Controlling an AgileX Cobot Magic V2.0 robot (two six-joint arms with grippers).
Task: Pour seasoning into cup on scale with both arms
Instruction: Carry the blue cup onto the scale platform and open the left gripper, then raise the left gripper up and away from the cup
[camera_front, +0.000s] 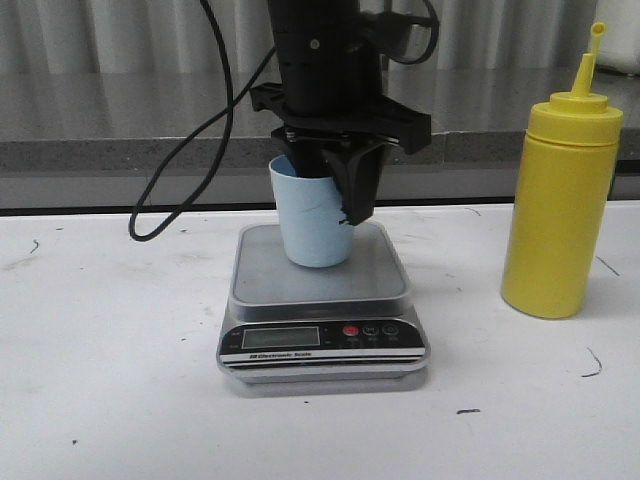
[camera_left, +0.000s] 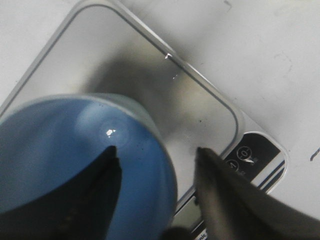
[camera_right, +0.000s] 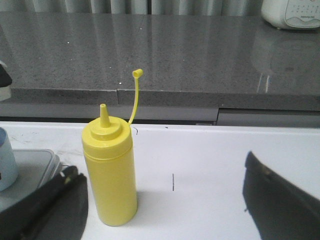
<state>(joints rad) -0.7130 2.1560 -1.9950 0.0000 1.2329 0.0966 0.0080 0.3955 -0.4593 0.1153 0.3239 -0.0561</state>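
The light blue cup (camera_front: 312, 225) stands on the platform of the silver scale (camera_front: 262, 278). My left gripper (camera_front: 335, 195) comes down over the cup from above. In the left wrist view this gripper (camera_left: 156, 150) is open, one finger inside the cup (camera_left: 60, 150) and the other outside its rim over the scale (camera_left: 150, 75), with a gap to the wall. The yellow seasoning bottle (camera_front: 562, 200) stands upright on the table to the right of the scale, its tip cap off the nozzle. My right gripper (camera_right: 161, 167) is wide open and high, facing the bottle (camera_right: 110, 175), which stands close to one finger.
A black cable (camera_front: 150, 225) loops down to the white table (camera_front: 100, 350) left of the scale. A grey counter ledge (camera_front: 120, 150) runs along the back. A white appliance (camera_right: 292, 12) sits on that counter at the far right.
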